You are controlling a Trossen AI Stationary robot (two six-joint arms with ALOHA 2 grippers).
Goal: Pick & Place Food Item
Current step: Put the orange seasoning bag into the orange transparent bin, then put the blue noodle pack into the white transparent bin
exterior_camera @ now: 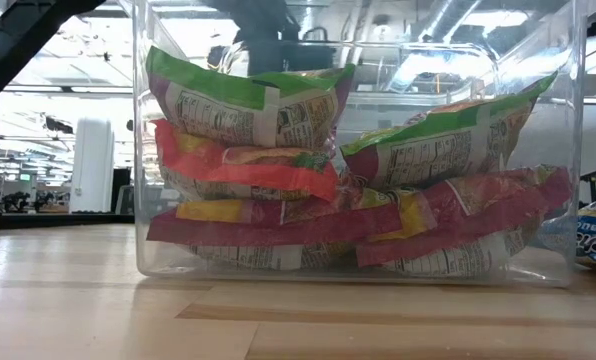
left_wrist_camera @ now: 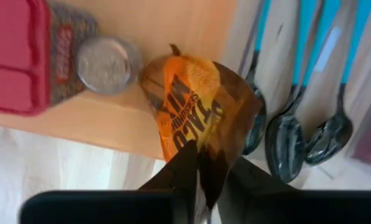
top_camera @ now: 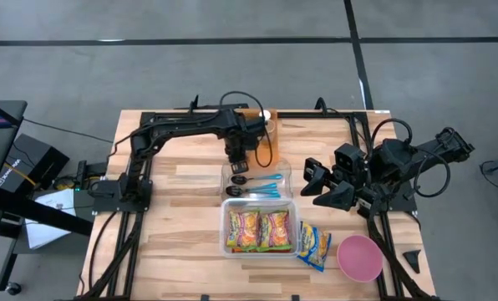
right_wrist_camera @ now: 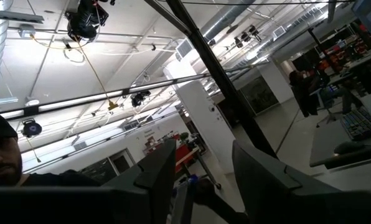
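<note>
One orange taco seasoning packet (left_wrist_camera: pixel 195 106) pinched in the left gripper (left_wrist_camera: pixel 201 168), above the spoon tray (top_camera: pixel 287 171) at about 12 o'clock of table centre.

Looks light, soft and crinkly, probably slick film; fingers press together on one crimped end, which seems the sensible hold, since the body would crush. Teal-handled spoons (left_wrist_camera: pixel 297 118) lie just beside it. Clear bin (top_camera: pixel 226 227) of packets sits at 6 o'clock from the tray, pink bowl (top_camera: pixel 359 257) at 4 o'clock. Bare wood tabletop (top_camera: pixel 174 242). Right gripper (right_wrist_camera: pixel 201 174) spread, parked at 3 o'clock, pointing up at a warehouse ceiling.
</note>
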